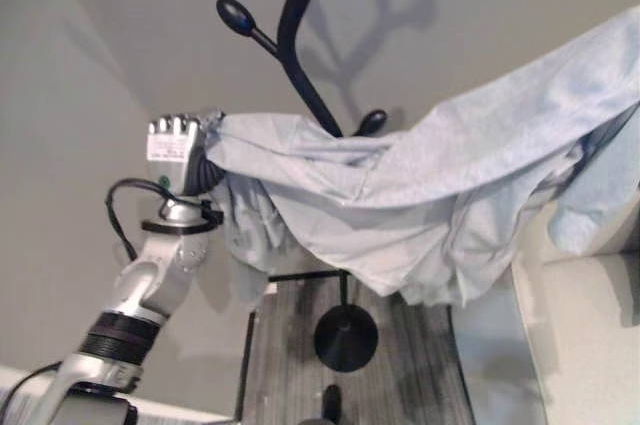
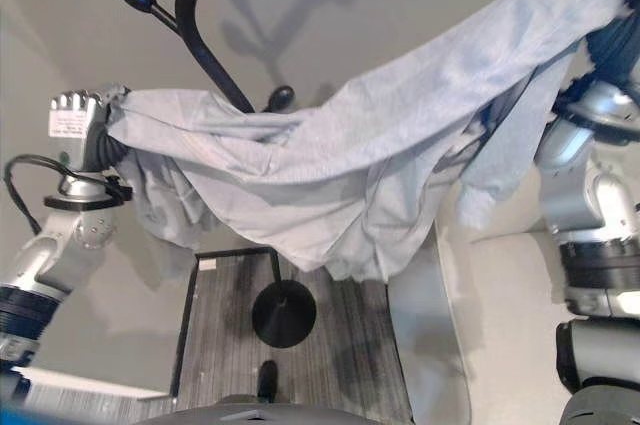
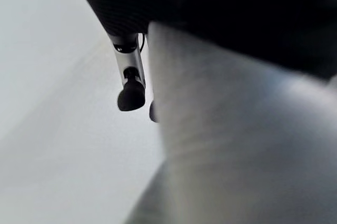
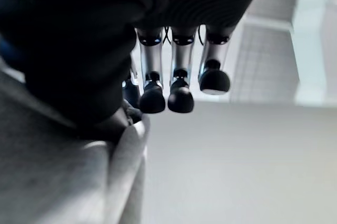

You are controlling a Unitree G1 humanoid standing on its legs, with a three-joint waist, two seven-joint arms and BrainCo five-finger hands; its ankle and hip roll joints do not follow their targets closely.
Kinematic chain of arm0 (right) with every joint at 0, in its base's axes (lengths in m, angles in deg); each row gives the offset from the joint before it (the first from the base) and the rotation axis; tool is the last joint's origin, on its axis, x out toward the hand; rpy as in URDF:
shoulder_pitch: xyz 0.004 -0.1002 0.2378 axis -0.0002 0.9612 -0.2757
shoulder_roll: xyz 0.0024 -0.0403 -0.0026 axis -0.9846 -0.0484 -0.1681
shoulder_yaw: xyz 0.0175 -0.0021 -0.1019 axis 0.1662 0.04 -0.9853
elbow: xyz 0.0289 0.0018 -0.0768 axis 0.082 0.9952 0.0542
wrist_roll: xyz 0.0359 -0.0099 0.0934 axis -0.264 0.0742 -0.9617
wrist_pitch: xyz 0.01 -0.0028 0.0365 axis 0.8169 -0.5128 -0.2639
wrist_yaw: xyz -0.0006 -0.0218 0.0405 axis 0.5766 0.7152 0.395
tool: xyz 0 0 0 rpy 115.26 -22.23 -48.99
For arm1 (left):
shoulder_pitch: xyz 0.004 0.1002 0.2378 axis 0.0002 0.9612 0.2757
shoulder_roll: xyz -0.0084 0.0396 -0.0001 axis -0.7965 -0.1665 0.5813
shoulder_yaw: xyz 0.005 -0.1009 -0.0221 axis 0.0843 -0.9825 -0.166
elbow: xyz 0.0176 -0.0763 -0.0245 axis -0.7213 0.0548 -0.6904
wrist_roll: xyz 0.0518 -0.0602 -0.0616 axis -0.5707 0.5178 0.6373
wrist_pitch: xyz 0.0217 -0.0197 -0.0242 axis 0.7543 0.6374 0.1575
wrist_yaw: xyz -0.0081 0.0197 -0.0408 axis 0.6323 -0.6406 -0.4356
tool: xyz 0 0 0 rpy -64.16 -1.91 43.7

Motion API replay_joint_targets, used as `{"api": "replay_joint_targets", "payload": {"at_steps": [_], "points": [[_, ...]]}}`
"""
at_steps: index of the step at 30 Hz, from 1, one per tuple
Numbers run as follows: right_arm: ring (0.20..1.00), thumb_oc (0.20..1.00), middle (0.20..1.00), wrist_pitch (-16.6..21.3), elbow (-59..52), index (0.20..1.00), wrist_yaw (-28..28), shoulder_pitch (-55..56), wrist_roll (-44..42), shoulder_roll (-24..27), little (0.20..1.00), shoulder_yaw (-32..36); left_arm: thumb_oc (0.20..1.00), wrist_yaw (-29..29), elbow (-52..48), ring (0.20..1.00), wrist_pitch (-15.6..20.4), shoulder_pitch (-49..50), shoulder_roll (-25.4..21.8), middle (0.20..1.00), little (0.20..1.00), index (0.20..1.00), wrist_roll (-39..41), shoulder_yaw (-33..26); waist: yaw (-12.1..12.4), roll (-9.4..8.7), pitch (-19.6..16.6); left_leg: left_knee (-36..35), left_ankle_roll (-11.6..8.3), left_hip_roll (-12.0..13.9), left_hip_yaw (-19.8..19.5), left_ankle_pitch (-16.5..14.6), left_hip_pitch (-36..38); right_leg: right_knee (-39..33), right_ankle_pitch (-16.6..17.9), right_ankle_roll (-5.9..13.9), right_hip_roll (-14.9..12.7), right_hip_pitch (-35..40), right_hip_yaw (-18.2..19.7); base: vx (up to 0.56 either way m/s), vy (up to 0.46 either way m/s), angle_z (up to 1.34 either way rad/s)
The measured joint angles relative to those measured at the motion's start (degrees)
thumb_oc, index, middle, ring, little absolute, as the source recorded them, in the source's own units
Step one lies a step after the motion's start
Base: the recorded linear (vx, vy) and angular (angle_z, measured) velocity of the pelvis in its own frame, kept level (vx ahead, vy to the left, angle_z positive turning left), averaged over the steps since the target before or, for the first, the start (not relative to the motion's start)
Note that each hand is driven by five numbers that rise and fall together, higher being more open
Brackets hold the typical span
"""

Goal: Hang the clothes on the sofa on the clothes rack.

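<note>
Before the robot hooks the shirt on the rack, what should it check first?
1. Left robot hand grips the light blue cloth garment: ok, the cloth bunches at its fingers.
2. Right robot hand grips the garment: ok, the cloth runs up to its fingers.
3. Garment lifted and spread between both hands: ok.
4. Garment caught on a peg of the black metal clothes rack: not ok, it hangs in front of the pole.
5. Upper knobbed peg free: ok.
6. Round black rack base flat on the floor: ok.
</note>
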Motion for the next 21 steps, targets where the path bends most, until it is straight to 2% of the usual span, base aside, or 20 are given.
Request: {"api": "replay_joint_targets", "payload": {"at_steps": [2, 3, 5, 9, 11, 12, 13, 14, 16, 21], "points": [[0.2, 0.2, 0.2, -0.69, 4.41, 0.2, 0.17, -5.23, -0.01, 4.64, 0.2, -2.65, 0.2, -0.03, 0.65, 0.2, -0.01, -3.3, -1.38, 0.2, 0.2, 0.2, 0.05, 0.0, 0.0, -0.12, 0.0, 0.0, 0.86, -1.83, 0.21, -0.61, 0.14, -0.06, -0.66, 1.48, -2.05, 0.28, 0.06, 0.01, 0.012, 0.06], [0.2, 0.2, 0.2, -1.43, 5.51, 0.2, 0.7, -7.24, -0.07, 5.29, 0.2, -2.98, 0.2, -0.72, 0.56, 0.2, -0.07, -4.72, -2.59, 0.2, 0.2, 0.2, 0.15, -0.21, 0.65, -0.22, -0.02, 0.01, 1.02, -2.37, 0.36, -0.59, 0.66, -0.76, -0.84, 2.29, -2.94, 0.34, 0.39, 0.03, -0.001, -0.07], [0.2, 0.2, 0.2, -1.94, 5.52, 0.2, 0.74, -7.23, -0.1, 4.96, 0.2, -3.41, 0.2, -1.34, 0.56, 0.2, -0.19, -5.35, -2.62, 0.2, 0.2, 0.2, 0.41, -0.25, 1.19, -0.71, 0.01, -0.01, 1.2, -2.71, 0.36, -1.2, 1.4, -2.82, -0.03, 3.74, -2.9, 0.46, 0.8, 0.0, 0.0, -0.06], [0.2, 0.2, 0.2, -1.95, 5.62, 0.2, 0.76, -6.86, -0.13, 5.01, 0.2, -3.56, 0.2, -1.52, 0.61, 0.2, -0.06, -5.12, -2.49, 0.2, 0.2, 0.2, 0.39, -0.08, 1.45, -1.16, 0.06, -0.06, 1.22, -2.87, 0.16, -1.92, 2.0, -3.16, 0.39, 2.49, -2.54, 1.16, 0.48, 0.1, 0.045, 0.04], [0.2, 0.2, 0.2, -1.79, 10.58, 0.2, 0.83, -9.25, -1.74, 6.99, 0.2, -5.98, 0.2, -1.59, 0.89, 0.2, 0.08, -5.55, -3.67, 0.2, 0.2, 0.2, 0.4, 0.16, 1.42, -1.36, 0.15, -0.06, 0.67, -2.62, 0.33, -2.84, 2.57, -2.7, 0.25, 2.29, -2.4, 1.1, 0.74, 0.12, 0.004, -0.08], [0.2, 0.2, 0.2, -1.76, 21.72, 0.2, 0.96, -15.57, -3.89, 13.67, 0.2, -12.37, 0.2, -1.79, 1.01, 0.2, 0.18, -7.87, -6.38, 0.2, 0.2, 0.2, 0.66, 0.57, 2.23, -1.9, 0.14, -0.07, 0.41, -2.33, 0.6, -3.05, 2.28, -2.0, -0.18, 2.34, -2.16, 0.4, 0.9, 0.06, -0.047, -0.19], [0.2, 0.2, 0.2, -1.95, 28.02, 0.2, 0.35, -19.84, -5.57, 16.54, 0.2, -16.68, 0.2, -1.98, 1.06, 0.2, 0.18, -8.98, -7.21, 0.2, 0.2, 0.2, 0.99, 0.55, 2.58, -2.15, -0.03, -0.07, 0.37, -2.1, 1.12, -3.1, 2.01, -1.58, -0.3, 2.52, -2.06, -0.27, 1.36, 0.03, -0.07, -0.26], [0.2, 0.2, 0.2, -2.53, 33.48, 0.2, 0.31, -27.43, -8.47, 16.68, 0.2, -23.97, 0.2, -2.48, 1.15, 0.2, 0.2, -9.57, -6.61, 0.2, 0.2, 0.2, 3.02, 0.51, 2.18, -2.79, -0.74, -0.06, 0.81, -2.07, 1.47, -2.75, 1.77, -1.87, -0.23, 2.45, -1.89, -0.39, 1.72, 0.01, -0.052, -0.21], [0.2, 0.2, 0.2, -2.21, 35.34, 0.2, -1.3, -31.74, -8.51, 14.04, 0.2, -29.54, 0.2, -2.12, 3.64, 0.2, 0.17, -10.3, -5.23, 0.2, 0.2, 0.2, 5.42, 1.94, 1.32, -3.24, -0.98, -0.05, 0.85, -2.03, 1.52, -2.72, 2.0, -2.33, -0.07, 2.26, -1.84, 0.06, 1.81, 0.01, -0.023, -0.07], [0.2, 0.2, 0.2, -0.24, 42.12, 0.2, -6.99, -32.12, -9.15, 5.09, 0.2, -35.02, 0.2, 0.69, 10.44, 0.2, 0.05, -10.58, -2.57, 0.2, 0.2, 0.2, 9.58, 4.41, 1.67, -3.92, -1.38, -0.05, 0.8, -1.65, 0.99, -2.75, 2.18, -3.92, 0.47, 1.81, -1.39, 1.26, 1.07, 0.02, -0.051, 0.07]]}}
